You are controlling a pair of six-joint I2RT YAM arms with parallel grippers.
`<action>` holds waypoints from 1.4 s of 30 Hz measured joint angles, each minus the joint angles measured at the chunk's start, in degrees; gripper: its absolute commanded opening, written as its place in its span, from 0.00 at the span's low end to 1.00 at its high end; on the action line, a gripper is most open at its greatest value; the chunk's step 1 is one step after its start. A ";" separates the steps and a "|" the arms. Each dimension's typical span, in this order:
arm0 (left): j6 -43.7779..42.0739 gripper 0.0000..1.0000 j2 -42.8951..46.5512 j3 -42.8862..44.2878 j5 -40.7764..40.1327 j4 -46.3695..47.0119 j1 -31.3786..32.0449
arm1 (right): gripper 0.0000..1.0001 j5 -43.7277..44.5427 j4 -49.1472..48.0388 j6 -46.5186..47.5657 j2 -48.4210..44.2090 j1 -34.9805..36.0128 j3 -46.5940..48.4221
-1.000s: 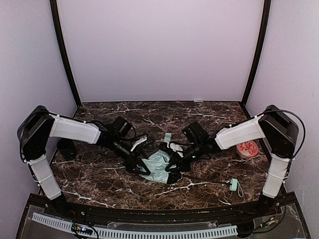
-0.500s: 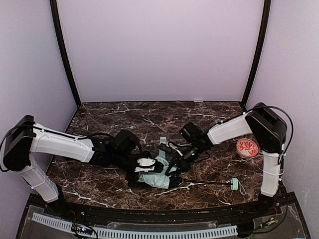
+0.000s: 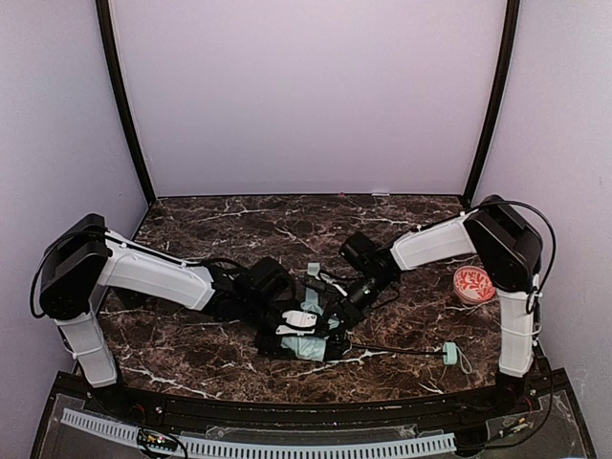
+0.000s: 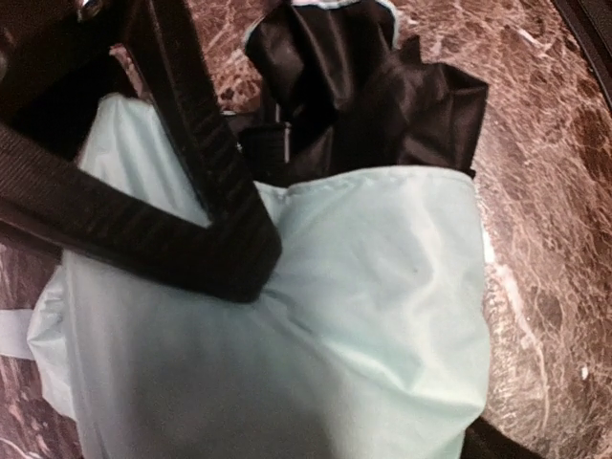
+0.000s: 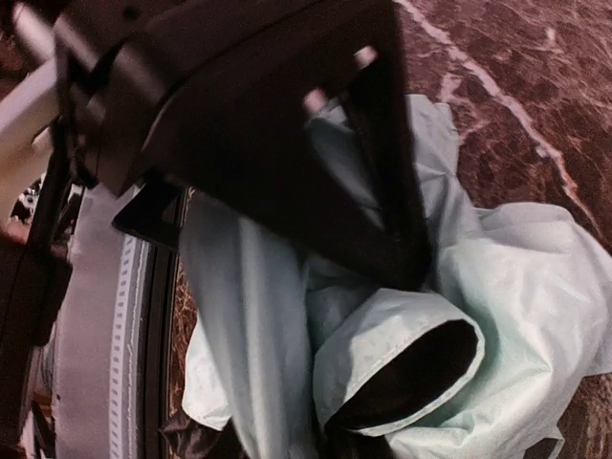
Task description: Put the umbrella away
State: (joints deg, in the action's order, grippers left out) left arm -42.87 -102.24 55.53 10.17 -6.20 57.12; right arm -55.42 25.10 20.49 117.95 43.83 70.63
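The left gripper [image 3: 290, 325] sits low on the bunched umbrella [image 3: 308, 346]. From its wrist camera we see a single black finger [image 4: 215, 220], a forked frame whose tip presses into the pale mint fabric [image 4: 363, 316], and we cannot tell whether the jaws stand apart or together. The right gripper [image 3: 335, 308] meets the same bundle from the opposite side. Its wrist view likewise shows one dark triangular finger [image 5: 382, 172] lying across the mint cloth [image 5: 535, 277], with its partner out of sight, so here too we cannot tell the state. Between the two grippers the canopy lies collapsed in loose folds, mint side mostly up, with black lining [image 4: 382, 96] spilling out at one end and showing inside a rolled fold [image 5: 411, 373]. The bundle rests on the dark marbled table [image 3: 239, 220], near its front edge and about midway across. From it a thin black shaft [image 3: 397, 349] runs flat toward the right to the small mint handle [image 3: 448, 355], which lies well apart from both grippers. Farther right, beside the right arm's base, sits a round orange-red, white-patterned container [image 3: 474, 284].
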 measured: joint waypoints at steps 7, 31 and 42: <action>0.72 0.26 -1.88 2.82 1.57 -3.72 -0.44 | 0.53 6.82 4.17 -3.28 -4.37 -0.87 1.90; 3.48 0.02 -4.92 6.34 -4.35 -3.74 5.35 | 0.60 74.69 -0.17 -38.99 5.70 3.69 24.41; 4.35 0.03 -5.97 7.85 -4.72 -4.39 5.86 | 0.58 68.28 3.80 -46.29 8.04 3.93 21.62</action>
State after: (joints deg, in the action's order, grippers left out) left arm -38.52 -108.20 63.37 5.45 -10.59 62.98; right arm 12.86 28.91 -25.80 125.99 47.77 92.25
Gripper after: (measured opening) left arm 0.485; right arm 0.582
